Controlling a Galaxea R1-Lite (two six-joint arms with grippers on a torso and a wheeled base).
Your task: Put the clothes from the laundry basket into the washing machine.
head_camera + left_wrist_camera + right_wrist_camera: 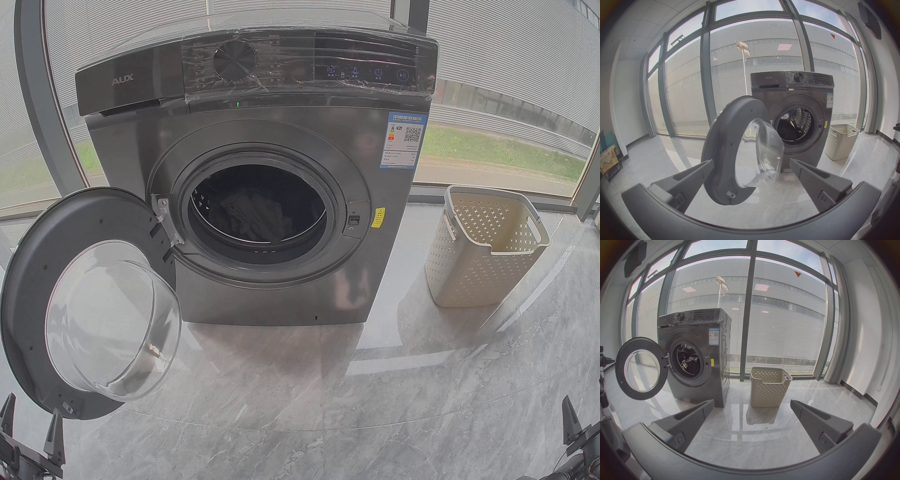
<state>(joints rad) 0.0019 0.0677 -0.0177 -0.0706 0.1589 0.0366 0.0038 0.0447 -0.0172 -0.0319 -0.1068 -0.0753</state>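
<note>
**Dark laundry in the drum, basket showing no cloth, both arms low and empty**

The washing machine (262, 131) faces the robot at 12 o'clock. Its round door (94, 300) is swung fully out on the hinge to about 8 o'clock of the drum mouth. That leaves the opening free to approach from the front and from the basket's side.

A heap of dark clothes (253, 215) lies inside the drum, low and toward the back, clear of the door seal. Nothing hangs over the lip.

The cream laundry basket (475, 275) stands upright on the grey floor (350, 400) at 3 o'clock of the machine, just beside it and not touching. This keeps the carry to the drum short. No cloth shows over its rim or against the inner walls in sight. The very bottom is hidden, so I cannot tell whether it is quite empty.

The left gripper (750, 162) sits at 7 o'clock of the head view, in front of the open door, its jaws spread wide with nothing between them. The right gripper (751, 402) sits at 5 o'clock, facing the basket, likewise spread and empty.

Judging by this, the loading looks done or nearly so. If more lies in the basket, the right arm is better placed to fetch it.
</note>
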